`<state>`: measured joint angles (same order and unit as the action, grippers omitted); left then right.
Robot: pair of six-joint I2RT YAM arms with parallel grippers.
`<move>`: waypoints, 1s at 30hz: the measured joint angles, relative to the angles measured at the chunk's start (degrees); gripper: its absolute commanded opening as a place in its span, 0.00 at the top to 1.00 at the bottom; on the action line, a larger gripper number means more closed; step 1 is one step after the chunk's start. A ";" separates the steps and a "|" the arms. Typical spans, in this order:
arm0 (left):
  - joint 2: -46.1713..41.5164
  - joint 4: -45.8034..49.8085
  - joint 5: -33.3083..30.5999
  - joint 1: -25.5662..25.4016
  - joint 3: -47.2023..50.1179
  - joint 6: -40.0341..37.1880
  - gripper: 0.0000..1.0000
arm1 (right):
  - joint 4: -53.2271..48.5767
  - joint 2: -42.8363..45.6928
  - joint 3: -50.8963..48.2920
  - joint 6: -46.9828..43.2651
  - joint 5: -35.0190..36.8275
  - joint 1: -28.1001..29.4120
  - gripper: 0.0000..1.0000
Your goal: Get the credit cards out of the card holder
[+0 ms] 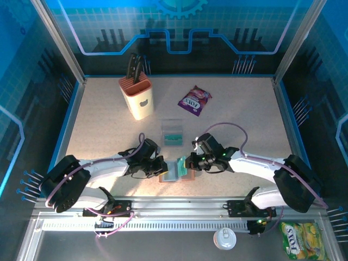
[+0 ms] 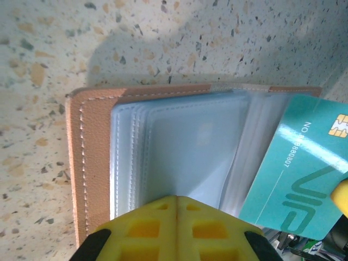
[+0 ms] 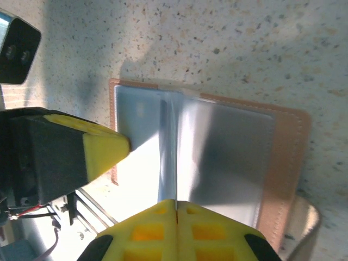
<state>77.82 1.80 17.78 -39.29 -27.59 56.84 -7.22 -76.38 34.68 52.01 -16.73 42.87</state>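
**Q:** From above, where is the card holder [image 1: 173,174]?

**A:** It lies open on the table [image 1: 244,130] near your bases. Your left gripper [image 1: 161,167] bears on its left half and your right gripper [image 1: 190,162] is at its right. The clear tray [image 1: 173,132], with something teal inside, sits just beyond, so I'd judge that is the drop spot. The knife block [image 1: 137,98] and snack packet [image 1: 194,100] stand well apart, which leaves you room.

**Q:** And your left wrist?

**A:** Your left fingers are pressed together, tips down on the grey-blue sleeves [image 2: 179,147]. That likely pins the holder against the pull. The teal credit card [image 2: 293,179] lies tilted over the right-hand sleeves, with a yellow fingertip [image 2: 342,197] at its right edge.

**Q:** Right wrist?

**A:** Your right fingers are together, and a thin sheet seen edge-on runs into their seam. I take that for the card, clamped. The leather rim and strap tab [image 3: 307,228] lie to the right, with bare table above.
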 measured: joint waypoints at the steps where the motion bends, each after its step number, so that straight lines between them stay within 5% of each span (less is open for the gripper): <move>1: -0.13 0.28 0.00 0.00 0.00 -0.02 0.93 | -1.16 0.00 0.57 -1.07 0.02 -0.35 1.00; 12: -2.05 3.13 -0.48 0.00 -0.22 -0.31 0.90 | -18.38 -3.28 17.27 -30.21 3.32 -1.31 1.00; 20: -4.48 4.66 -1.51 0.00 -0.26 -0.44 0.88 | -33.83 -12.52 32.76 -56.39 7.80 -1.33 1.00; 30: -9.09 7.50 -2.97 0.26 -0.26 -0.44 0.88 | -49.24 -27.43 52.13 -77.68 9.09 -1.33 1.00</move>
<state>68.73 9.30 14.81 -39.03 -27.86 56.40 -56.47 -103.81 86.80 -25.67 -7.64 41.54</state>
